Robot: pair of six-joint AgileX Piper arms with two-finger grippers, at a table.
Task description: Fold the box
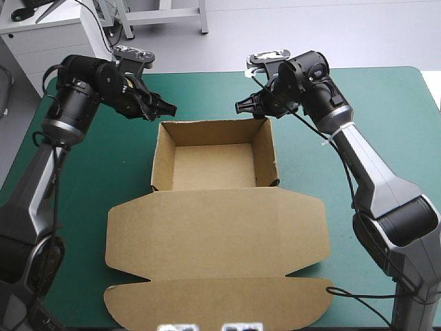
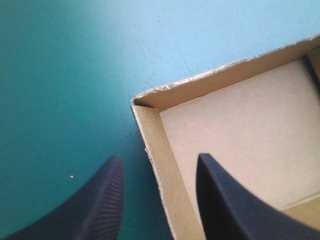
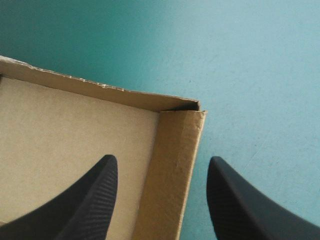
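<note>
Box, lid flat toward near edge

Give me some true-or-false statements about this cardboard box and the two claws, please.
1. The brown box is an open tray with its lid lying flat. True.
2. The left claw is shut. False: its fingers stand apart, with one of the tray's walls showing between them.
3. The right claw is open. True.
4. The table cover is red. False: it is teal-green.
</note>
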